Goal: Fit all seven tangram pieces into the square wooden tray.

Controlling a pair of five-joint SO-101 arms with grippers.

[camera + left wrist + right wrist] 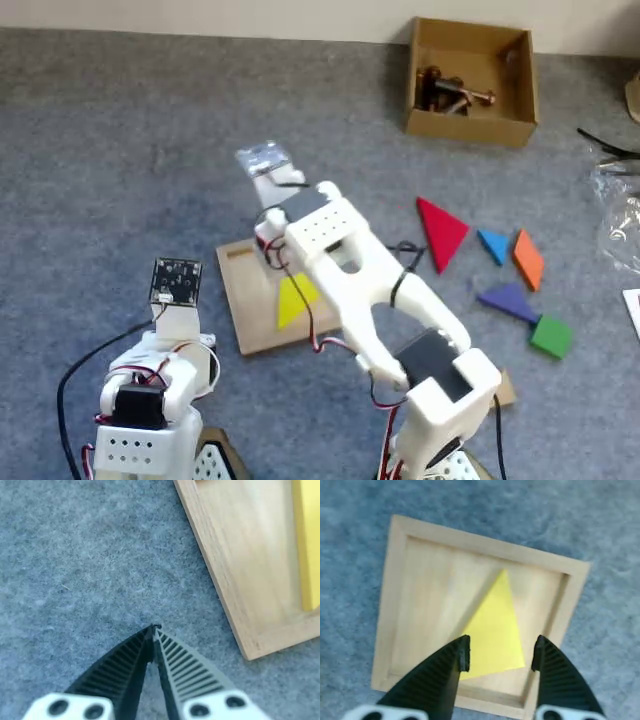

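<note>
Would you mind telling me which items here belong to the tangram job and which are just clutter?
Job: wooden tray, yellow triangle, red triangle, blue triangle, orange parallelogram, purple triangle, green square.
Lying about: cardboard box, plastic bag.

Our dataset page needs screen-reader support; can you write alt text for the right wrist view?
The right claw, open, hangs over a square wooden tray on grey carpet. A single yellow triangle lies flat inside the tray, below the claw.
</note>
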